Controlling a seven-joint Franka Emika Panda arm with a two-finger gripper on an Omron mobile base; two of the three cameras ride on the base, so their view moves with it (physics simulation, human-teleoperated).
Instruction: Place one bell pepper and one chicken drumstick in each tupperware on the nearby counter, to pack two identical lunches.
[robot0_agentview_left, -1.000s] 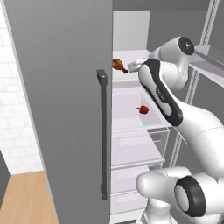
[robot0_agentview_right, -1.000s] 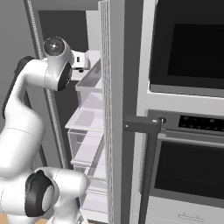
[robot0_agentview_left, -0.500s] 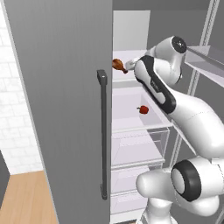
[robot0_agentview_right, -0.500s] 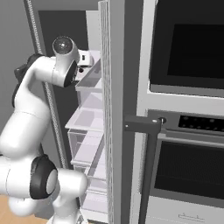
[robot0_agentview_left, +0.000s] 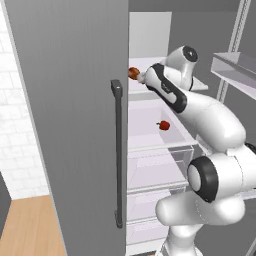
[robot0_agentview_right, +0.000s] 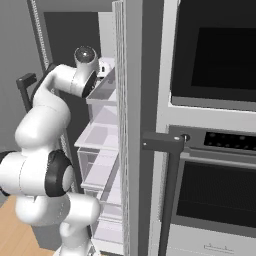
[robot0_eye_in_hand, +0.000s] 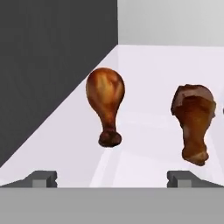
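Inside the open fridge, the big grey door (robot0_agentview_left: 75, 115) with its dark bar handle (robot0_agentview_left: 117, 155) blocks most of the left side. The arm reaches onto the upper white shelf (robot0_eye_in_hand: 153, 131) — two chicken drumsticks (robot0_eye_in_hand: 106, 105) (robot0_eye_in_hand: 193, 122) lie there, near the left wall. Gripper (robot0_eye_in_hand: 113, 177) is wide open just short of them, gripping nothing. A red bell pepper (robot0_agentview_left: 163, 125) sits one shelf lower.
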